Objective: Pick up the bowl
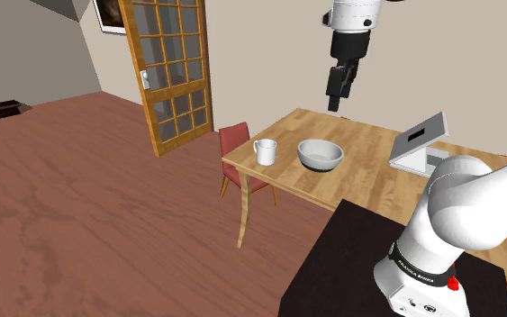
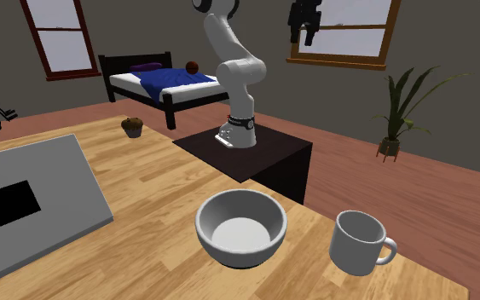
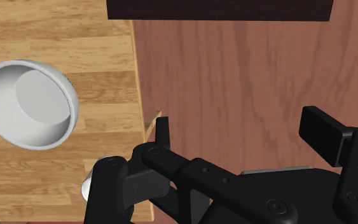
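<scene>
A grey-white bowl [image 1: 320, 154] stands empty and upright on the wooden table [image 1: 368, 180], near its edge. In the second exterior view the bowl [image 2: 240, 227] sits in front with a white mug [image 2: 361, 243] at its right. My black gripper [image 1: 337, 90] hangs high above the table, well clear of the bowl. It also reaches the upper edge of the second exterior view as the gripper [image 2: 302, 24]. In the wrist view the gripper [image 3: 242, 130] is open with nothing between its fingers. The bowl [image 3: 28, 104] lies well off to the side of one finger [image 3: 162, 129], and brown floor lies under the gap.
A white mug [image 1: 266, 151] stands beside the bowl, and a grey open laptop-like thing [image 1: 420, 144] sits further along the table. A red chair [image 1: 238, 142] is at the table's corner. The dark stand [image 1: 350, 261] adjoins the table. A small brown muffin [image 2: 132, 127] rests near the table's far edge.
</scene>
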`<state>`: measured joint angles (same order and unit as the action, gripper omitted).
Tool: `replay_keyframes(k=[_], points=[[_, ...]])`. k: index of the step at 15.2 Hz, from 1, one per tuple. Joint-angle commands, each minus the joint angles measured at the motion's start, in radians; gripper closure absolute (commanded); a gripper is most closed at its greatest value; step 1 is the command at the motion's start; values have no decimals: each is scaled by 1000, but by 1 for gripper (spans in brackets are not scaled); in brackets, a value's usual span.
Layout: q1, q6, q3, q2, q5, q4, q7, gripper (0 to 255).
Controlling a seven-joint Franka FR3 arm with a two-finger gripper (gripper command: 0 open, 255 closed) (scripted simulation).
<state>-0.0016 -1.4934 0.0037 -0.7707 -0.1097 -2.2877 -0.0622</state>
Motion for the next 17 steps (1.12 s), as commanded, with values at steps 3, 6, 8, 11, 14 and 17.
replay_keyframes(k=[3, 6, 8, 11, 14, 17], points=[[-10, -58, -27, 13, -20, -43, -19, 0], [-27, -148, -69, 43, -50, -99, -47, 0], [-39, -209, -97, 70, -70, -130, -65, 0], [-57, -303, -140, 122, -98, -167, -92, 0], [-74, -398, -183, 188, -123, -192, -117, 0], [-91, -495, -226, 266, -144, -205, -144, 0]])
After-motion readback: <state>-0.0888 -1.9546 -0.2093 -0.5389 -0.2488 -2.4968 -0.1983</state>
